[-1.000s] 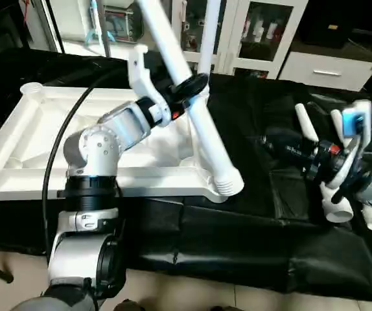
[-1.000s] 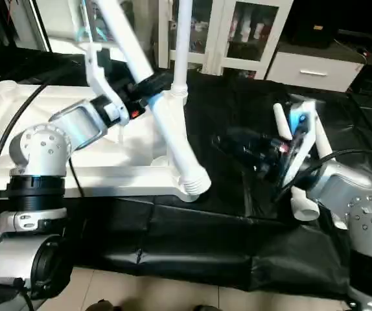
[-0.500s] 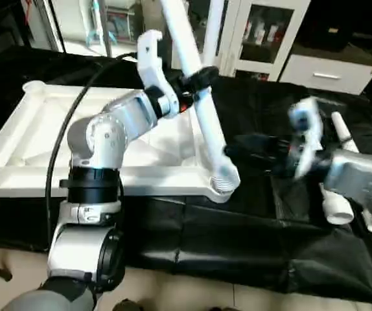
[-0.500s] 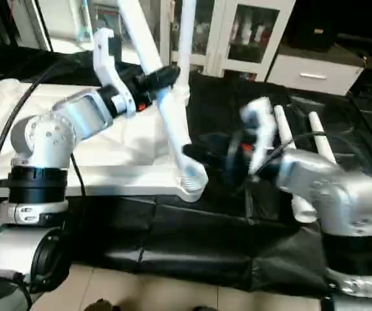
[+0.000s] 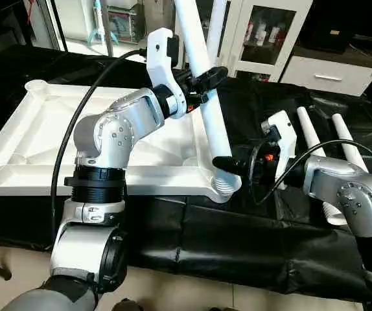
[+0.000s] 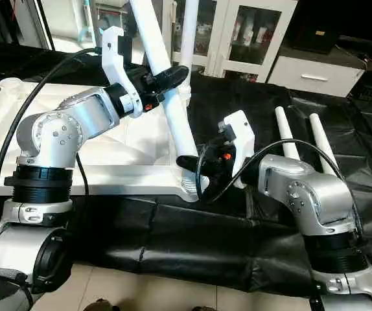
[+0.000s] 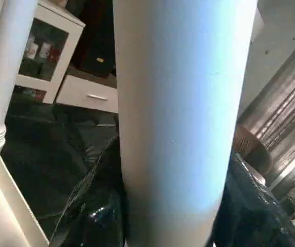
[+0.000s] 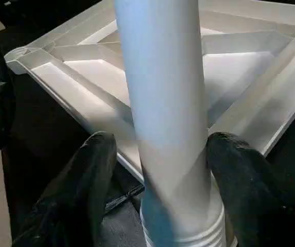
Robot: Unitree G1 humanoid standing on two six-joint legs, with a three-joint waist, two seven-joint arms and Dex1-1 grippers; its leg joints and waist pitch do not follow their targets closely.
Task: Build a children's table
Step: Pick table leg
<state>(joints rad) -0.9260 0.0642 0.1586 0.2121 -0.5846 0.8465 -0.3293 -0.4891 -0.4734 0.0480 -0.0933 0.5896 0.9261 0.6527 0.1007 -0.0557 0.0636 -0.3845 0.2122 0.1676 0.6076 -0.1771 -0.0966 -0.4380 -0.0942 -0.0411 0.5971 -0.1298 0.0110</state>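
Right hand (image 6: 189,161) reached leg (image 6: 173,116), black-draped table (image 6: 192,240)

tabletop (image 5: 17,146): white | legs (image 5: 202,78): white | cloth (image 5: 238,240): black

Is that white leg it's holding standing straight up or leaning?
Leaning. The leg slants from its ribbed lower end at the tabletop's near corner up toward the robot's left.

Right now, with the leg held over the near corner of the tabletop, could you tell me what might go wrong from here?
1. The leg leans, its threaded end at the corner socket, so it may cross-thread or jam.
2. The right end effector has a finger on either side of the leg's lower end; closing off-centre could push it off the socket.
3. The left end effector grips high up, so small wrist moves swing the bottom.
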